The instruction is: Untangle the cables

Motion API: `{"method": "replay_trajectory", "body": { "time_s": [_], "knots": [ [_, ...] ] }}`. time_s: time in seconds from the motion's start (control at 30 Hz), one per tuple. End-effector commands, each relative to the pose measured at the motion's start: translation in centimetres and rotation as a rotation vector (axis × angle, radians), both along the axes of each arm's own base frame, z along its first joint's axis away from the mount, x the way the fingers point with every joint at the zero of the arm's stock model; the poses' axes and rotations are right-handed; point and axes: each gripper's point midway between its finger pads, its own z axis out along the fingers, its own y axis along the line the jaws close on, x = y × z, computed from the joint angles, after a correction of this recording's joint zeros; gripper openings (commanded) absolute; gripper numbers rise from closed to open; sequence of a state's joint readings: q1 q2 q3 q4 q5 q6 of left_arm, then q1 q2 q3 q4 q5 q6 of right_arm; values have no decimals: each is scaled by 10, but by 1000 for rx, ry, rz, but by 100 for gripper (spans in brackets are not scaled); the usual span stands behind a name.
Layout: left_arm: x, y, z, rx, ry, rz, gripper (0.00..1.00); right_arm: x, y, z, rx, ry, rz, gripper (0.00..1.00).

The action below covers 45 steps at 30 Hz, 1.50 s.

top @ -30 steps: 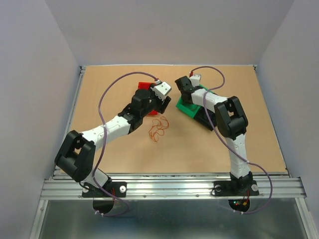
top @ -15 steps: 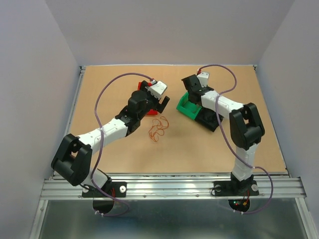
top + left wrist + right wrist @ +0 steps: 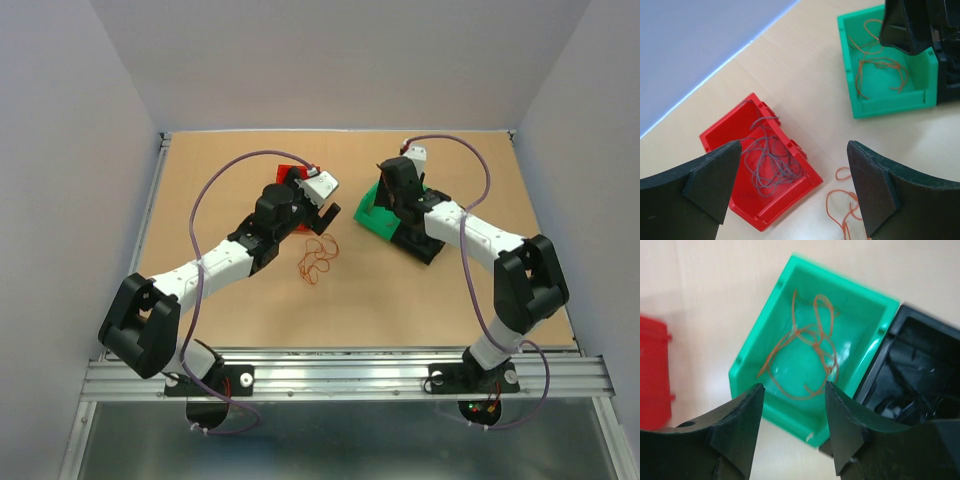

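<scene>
Orange cables (image 3: 318,258) lay loose on the table (image 3: 250,300), bunch stretched near-left to far-right. Just past them the left gripper (image 3: 792,182) hung wide open, empty, by the red bin (image 3: 720,135). Far right, the right gripper (image 3: 794,387) sat part-open, empty, over the green bin (image 3: 846,281).

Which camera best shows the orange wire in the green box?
The right wrist view: the orange wire lies close and clear. The left wrist view shows it smaller, partly hidden; the top view cannot resolve it.

Bright, even light, soft shadows, slight blur in right wrist view.
</scene>
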<state>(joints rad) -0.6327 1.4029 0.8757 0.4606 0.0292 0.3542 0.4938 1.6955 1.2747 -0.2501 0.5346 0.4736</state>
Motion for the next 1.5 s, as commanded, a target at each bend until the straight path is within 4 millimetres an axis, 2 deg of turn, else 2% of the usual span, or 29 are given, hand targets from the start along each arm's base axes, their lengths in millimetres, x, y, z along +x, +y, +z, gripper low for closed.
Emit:
{"method": "replay_trajectory", "body": {
  "time_s": [0.0,0.1,0.13,0.17,0.2,0.23,0.27,0.33,0.37,0.4,0.43,0.47,0.5,0.53,0.57,0.8,0.87,1.03,1.1,1.23,1.27,1.33,1.47],
  "knots": [
    [-20,-8,-5,72,20,-134,99,-26,42,17,103,-74,210,63],
    [-26,-2,-29,126,60,-141,99,-54,44,3,141,-80,256,70],
    [-29,-1,-37,152,73,-149,99,-57,49,8,188,-127,267,74],
    [-30,-1,-41,169,85,-151,99,-73,43,-17,187,-95,274,75],
    [-34,-3,-55,201,123,-158,99,-81,42,-25,203,-99,283,76],
    [-34,-4,-57,219,129,-157,99,-83,45,-11,256,-166,299,77],
    [-37,-5,-71,260,163,-151,99,-93,40,-25,254,-150,302,78],
    [-35,-5,-89,314,202,-125,99,-97,37,-19,263,-176,301,78],
    [-35,-9,-84,313,190,-122,97,-98,35,-18,260,-178,296,78],
    [-38,-11,-100,360,234,-126,93,-101,32,-17,258,-182,289,78],
    [-37,-14,-105,368,242,-131,93,-103,31,-20,255,-175,289,78],
    [-39,-14,-122,409,284,-140,87,-105,30,-16,261,-187,291,78],
    [-39,-15,-126,415,300,-140,85,-106,30,-16,262,-189,289,78],
    [-34,-12,-126,429,297,-109,83,-107,26,-16,257,-194,277,78],
    [-35,-11,-135,446,320,-108,82,-108,24,-18,251,-193,274,78],
    [-37,-14,-146,457,369,-117,82,-112,14,-17,240,-212,243,78],
    [-35,-14,-150,463,386,-114,78,-113,13,-15,242,-219,240,79],
    [-32,-13,-155,477,391,-119,61,-116,11,-12,245,-230,242,78],
    [-38,-20,-156,468,400,-172,48,-117,10,-11,247,-235,238,79],
    [-43,-28,-159,461,420,-233,32,-119,8,-9,246,-243,242,79],
    [-52,-28,-165,473,457,-265,21,-119,7,-8,245,-245,241,79],
    [-54,-32,-164,470,467,-298,0,-120,6,-10,239,-244,242,79],
    [-63,-39,-153,433,452,-360,0,-119,4,-10,230,-245,234,79]
  ]
}}
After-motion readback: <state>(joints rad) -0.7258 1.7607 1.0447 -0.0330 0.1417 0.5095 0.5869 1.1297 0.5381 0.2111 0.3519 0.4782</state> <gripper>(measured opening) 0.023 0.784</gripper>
